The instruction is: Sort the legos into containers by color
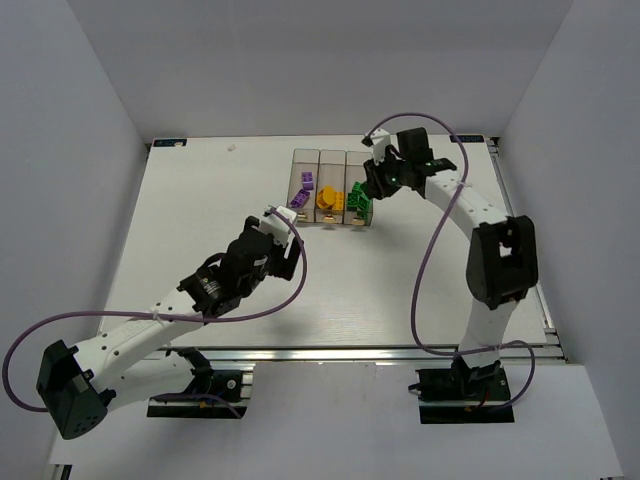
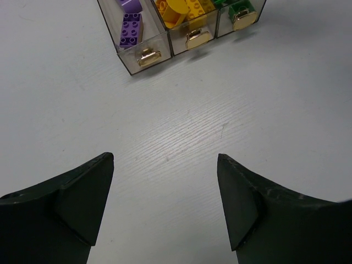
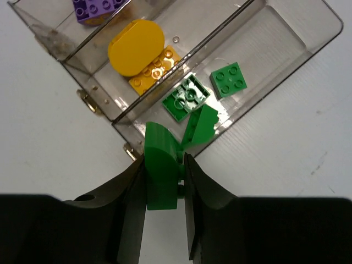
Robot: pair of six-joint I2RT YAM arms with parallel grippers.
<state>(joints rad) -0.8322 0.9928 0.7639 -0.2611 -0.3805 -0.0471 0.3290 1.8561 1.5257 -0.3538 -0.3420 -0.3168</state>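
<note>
On a white tabletop (image 1: 200,200) walled in white, the right gripper (image 3: 164,170) is clamped on a green lego (image 3: 157,146) above the tagged near end of the green compartment (image 3: 286,44). The compartment's long axis runs away ahead of it. The left gripper (image 2: 165,159), jaws apart and empty, hovers above the tabletop short of the containers (image 1: 332,165).

Three clear greyish plastic bins (image 3: 286,33): purple studded bricks (image 2: 131,30), orange-yellow studded bricks (image 3: 136,48), bright green studded bricks (image 3: 229,80), one colour per bin. Shiny gold tags (image 2: 147,56). White table (image 2: 220,126), faint grain. Black right gripper (image 3: 164,160), bright green rounded brick (image 3: 157,142) between its fingers.
</note>
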